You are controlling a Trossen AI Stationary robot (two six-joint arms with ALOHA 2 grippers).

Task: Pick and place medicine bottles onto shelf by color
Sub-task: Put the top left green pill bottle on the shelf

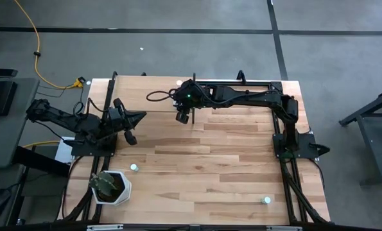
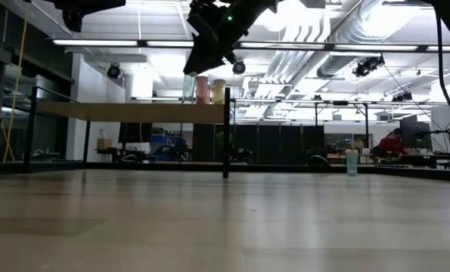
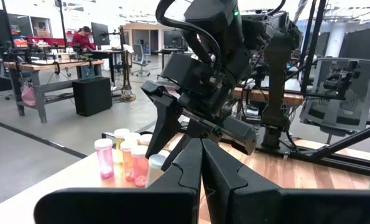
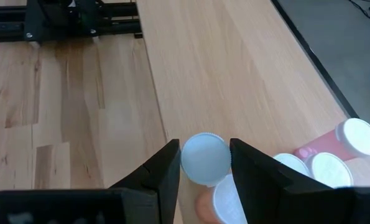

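Bottle (image 4: 204, 158) stands upright, cap up, between right end effector's still-open fingers above shelf (image 4: 234, 68).

No readable text anywhere here. The medicine bottles (image 3: 104, 158) on the shelf (image 4: 234, 81) show plain white caps and no legible labels, the dark arm housings carry no lettering that can be made out, and the monitors and benches in the room behind are too far off to read. No numbers, brands or signs on the tabletop (image 1: 216, 167) either.
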